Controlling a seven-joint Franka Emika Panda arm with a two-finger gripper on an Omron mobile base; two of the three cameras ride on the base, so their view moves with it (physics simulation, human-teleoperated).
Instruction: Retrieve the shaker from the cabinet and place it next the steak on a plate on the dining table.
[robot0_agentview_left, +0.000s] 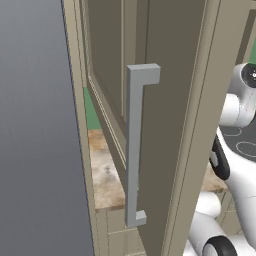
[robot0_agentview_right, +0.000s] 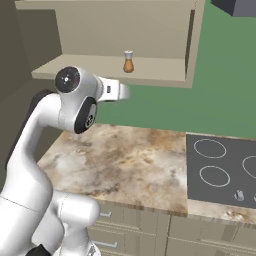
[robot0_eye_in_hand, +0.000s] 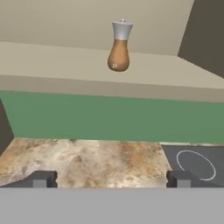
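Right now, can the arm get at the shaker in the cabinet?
Probably yes. The cabinet stands open, and the shaker sits upright and alone near the shelf's front edge. The open tool faces it from below, with nothing between them.

My shaker stands upright on the cabinet shelf, orange-brown, grey-capped; the panelled door is swung open.

Cooktop cut off at right edge
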